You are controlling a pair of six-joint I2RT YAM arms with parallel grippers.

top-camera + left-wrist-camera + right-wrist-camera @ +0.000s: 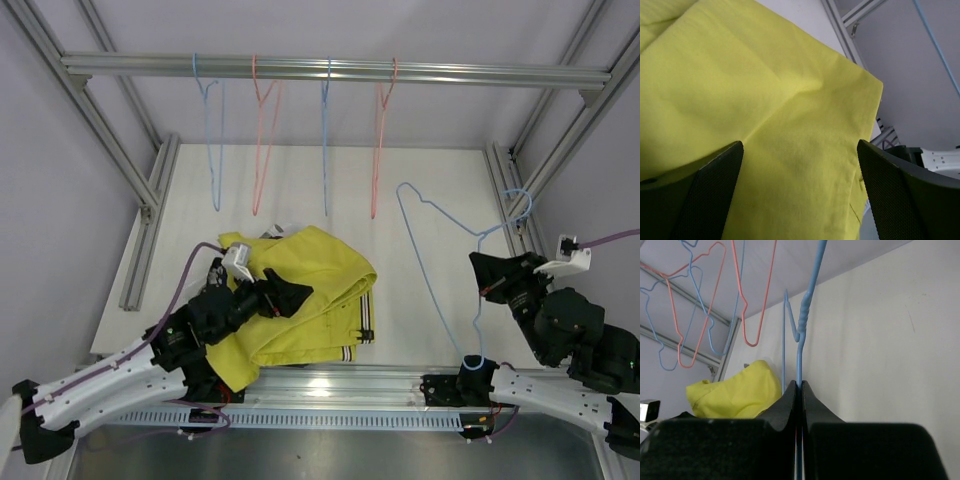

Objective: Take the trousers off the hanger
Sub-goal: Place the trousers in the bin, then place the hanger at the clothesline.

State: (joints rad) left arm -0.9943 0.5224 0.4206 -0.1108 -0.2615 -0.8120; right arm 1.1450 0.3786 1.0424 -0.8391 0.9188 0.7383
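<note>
- Top external view: mustard-yellow trousers (315,285) lie in a crumpled heap on the left-centre of the table (450,170). Stripes show at the heap's right edge. Darker cloth shows under the far edge; I cannot tell what it is.
- The heap's long axis runs diagonally, from near-left to far-right.
- Left gripper (292,298) hovers directly over the heap's near-left part. Left wrist view: the jaws are spread wide, with yellow cloth filling the gap beneath them. I cannot tell whether the pads touch the cloth.
- Right gripper (484,282) is well apart, on the right side of the table. Right wrist view: its fingers are pinched tight on the wire of a blue hanger (804,322), just below the twisted neck.
- The blue hanger is bare and off the rail (340,68). Its hook points far-right and its triangle sweeps to the near edge.
- Judgement: this pair looks free of the hanger. The left arm is much nearer the cloth, and the right arm has only the hanger to deal with.
</note>
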